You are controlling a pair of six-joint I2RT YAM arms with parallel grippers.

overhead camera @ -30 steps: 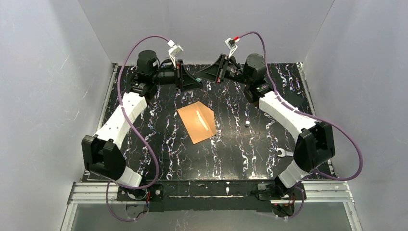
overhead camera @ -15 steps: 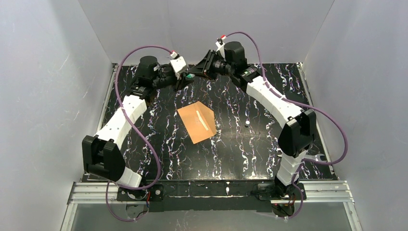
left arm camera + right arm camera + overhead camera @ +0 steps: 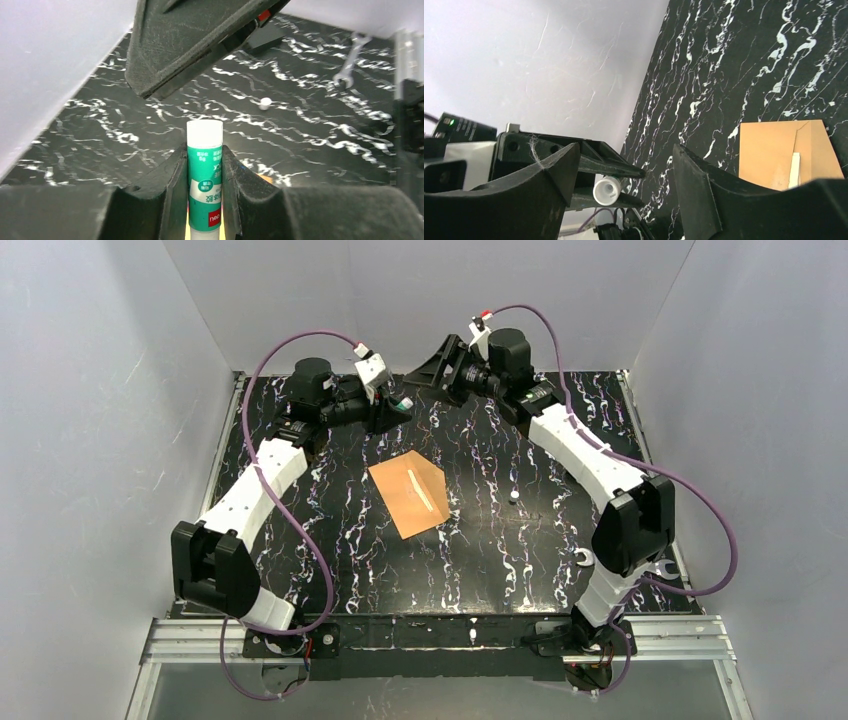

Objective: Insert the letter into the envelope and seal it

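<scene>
Currently, the plain orange-brown kraft paper envelope (image 3: 395, 502) lies flat near the middle of the black, white-veined surface (image 3: 500, 560), well apart from both grippers. Its long axis runs obliquely from far left to near right, with a narrow white strip (image 3: 421, 490) lying along that axis. An angled corner points to the far right.

The left gripper (image 3: 204, 150) pinches a green-and-white glue stick (image 3: 204, 190) above the far edge, its white cap (image 3: 606, 190) aimed at the right gripper (image 3: 626, 150). The right gripper's jaws stand spread wide, near the cap but apart from it.

A small white piece (image 3: 513, 496) and a silver spanner (image 3: 585, 559) lie to the right of the envelope.
</scene>
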